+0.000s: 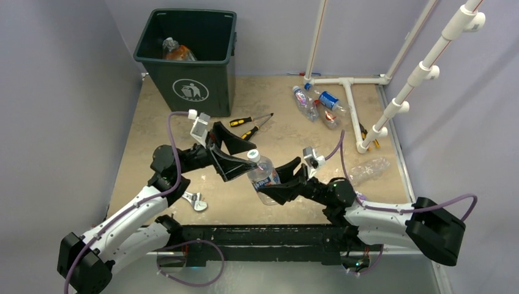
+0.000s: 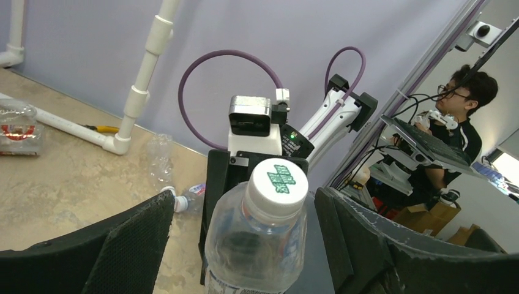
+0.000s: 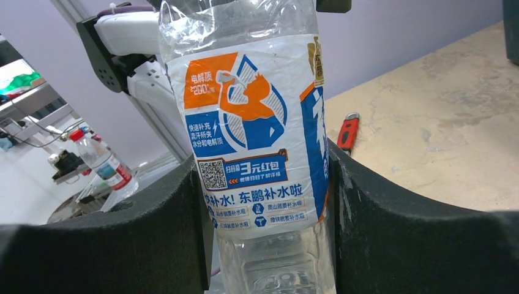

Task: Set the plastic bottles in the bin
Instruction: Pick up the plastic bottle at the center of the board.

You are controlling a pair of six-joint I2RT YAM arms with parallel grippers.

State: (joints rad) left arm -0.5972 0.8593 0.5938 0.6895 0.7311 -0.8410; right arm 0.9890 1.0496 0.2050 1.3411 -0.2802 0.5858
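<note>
My right gripper (image 1: pixel 272 180) is shut on a clear plastic bottle (image 1: pixel 263 176) with a blue and orange label and holds it tilted above the middle of the table. In the right wrist view the fingers (image 3: pixel 159 233) press both sides of the bottle (image 3: pixel 257 122). My left gripper (image 1: pixel 245 156) is open, with its jaws either side of the bottle's white cap (image 2: pixel 278 184) and a gap on each side. The dark green bin (image 1: pixel 183 79) stands at the back left with one bottle (image 1: pixel 177 52) inside. Three bottles (image 1: pixel 318 104) lie at the back right, and a crushed clear one (image 1: pixel 369 171) lies right.
Two yellow-and-black screwdrivers (image 1: pixel 252 124) lie in front of the bin. A wrench (image 1: pixel 196 201) lies near the left arm. A white pipe frame (image 1: pixel 349 92) stands along the back right. A red-handled tool (image 3: pixel 347 131) lies on the table in the right wrist view.
</note>
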